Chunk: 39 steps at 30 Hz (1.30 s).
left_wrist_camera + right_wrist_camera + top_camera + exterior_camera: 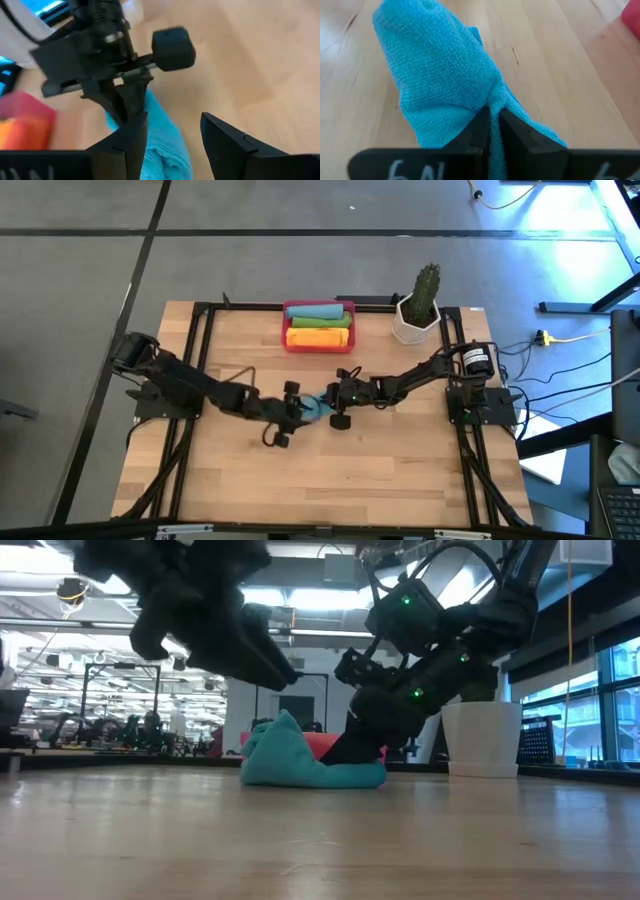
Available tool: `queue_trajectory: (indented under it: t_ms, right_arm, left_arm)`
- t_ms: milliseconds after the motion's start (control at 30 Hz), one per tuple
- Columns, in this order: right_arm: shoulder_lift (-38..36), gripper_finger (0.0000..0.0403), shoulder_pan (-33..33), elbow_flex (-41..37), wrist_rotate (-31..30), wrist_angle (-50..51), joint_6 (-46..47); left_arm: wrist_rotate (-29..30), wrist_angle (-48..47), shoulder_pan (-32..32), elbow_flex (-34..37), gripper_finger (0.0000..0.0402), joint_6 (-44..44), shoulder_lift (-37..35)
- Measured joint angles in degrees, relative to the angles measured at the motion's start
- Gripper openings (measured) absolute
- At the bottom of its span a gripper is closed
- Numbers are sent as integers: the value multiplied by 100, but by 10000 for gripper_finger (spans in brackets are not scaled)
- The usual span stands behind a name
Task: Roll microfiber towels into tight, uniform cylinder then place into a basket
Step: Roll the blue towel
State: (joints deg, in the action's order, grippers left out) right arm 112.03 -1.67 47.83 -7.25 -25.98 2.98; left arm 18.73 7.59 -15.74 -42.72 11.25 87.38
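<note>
High view: basket [287, 315] with rolled towels [319, 326]

Teal towel [445, 75]; red basket [318, 340]; white pot [415, 325].

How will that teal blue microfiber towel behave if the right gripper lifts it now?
Probably floppy: the teal blue microfiber towel bunches into a soft peak where the right gripper pinches it. Likely light, and its looped pile should resist slipping. The loose end lying on the wooden table would probably droop and unroll.

A bunched teal towel [300, 762] lies on the table [320, 840], the right gripper [352, 748] pinching it
</note>
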Motion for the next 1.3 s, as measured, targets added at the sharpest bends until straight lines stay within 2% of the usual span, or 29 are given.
queue_trajectory:
  t_ms: [67,200,433,567,733,900,1067,1300]
  right_arm:
    - [0,39,2,-1,88,0,1]
    - [0,39,2,-2,132,4,45]
    - [2,39,7,-4,250,10,155]
    - [2,39,2,-4,282,24,166]
    - [2,39,2,-4,311,44,173]
    - [4,40,9,-4,425,52,169]
    - [4,40,60,-4,492,57,165]
    - [5,40,96,-4,612,57,261]
  left_arm:
    - [373,-450,-190,-355,176,247,205]
    - [662,-899,-433,-912,195,685,645]
    - [1382,-2247,-484,-1748,245,760,1556]
    - [1731,-2566,-488,-2058,271,1173,1960]
    - [1938,-3108,-480,-2083,290,1521,2221]
    - [2159,-3620,-485,-2101,292,1634,2331]
    - [2181,-3509,-491,-2099,288,1799,2356]
    - [2108,-3393,-382,-2090,244,1737,2386]
